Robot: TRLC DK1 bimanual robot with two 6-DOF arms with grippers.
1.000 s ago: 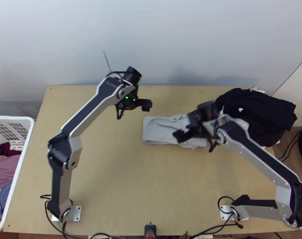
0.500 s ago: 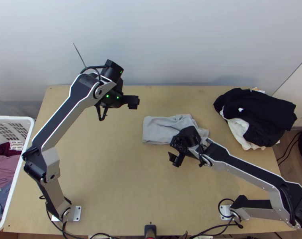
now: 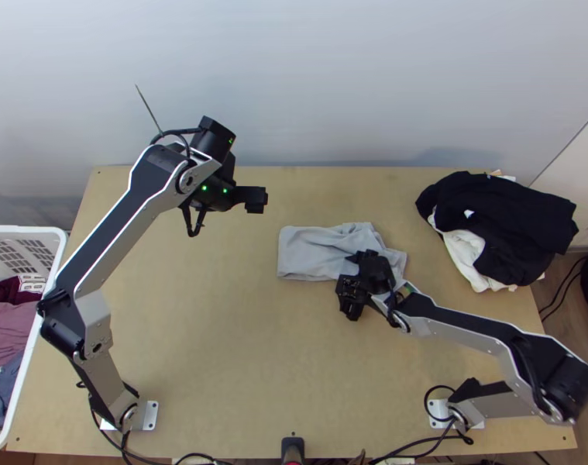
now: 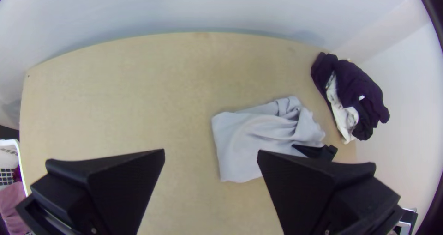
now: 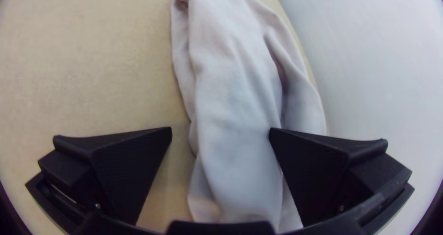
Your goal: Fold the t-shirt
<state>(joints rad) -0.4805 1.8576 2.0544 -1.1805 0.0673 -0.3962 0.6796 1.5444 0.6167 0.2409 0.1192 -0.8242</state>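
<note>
Nearest is the right gripper (image 5: 221,132), low at the near edge of the grey t-shirt (image 3: 317,248), its fingers spread wide; cloth lies between them but nothing is clamped. One finger is beside the cloth over bare table (image 3: 216,349), the other over the shirt itself. From that gripper the shirt runs away and across toward the left arm's side, already folded into a compact band: rumpled and creased close to the hand, flatter and straight-edged at the end farther from it. It should handle as light, limp knit, neither slippery nor fragile, but its loose layers could slide over one another or bunch. The better hold is probably low on the near edge at the rumpled part, through every layer, since a shallow pinch may lift only the top one. Beyond and outward from this hand sits a dark clothes pile (image 3: 510,217). The left gripper (image 4: 212,152), past the shirt's smooth end, hangs wide open and empty.
</note>
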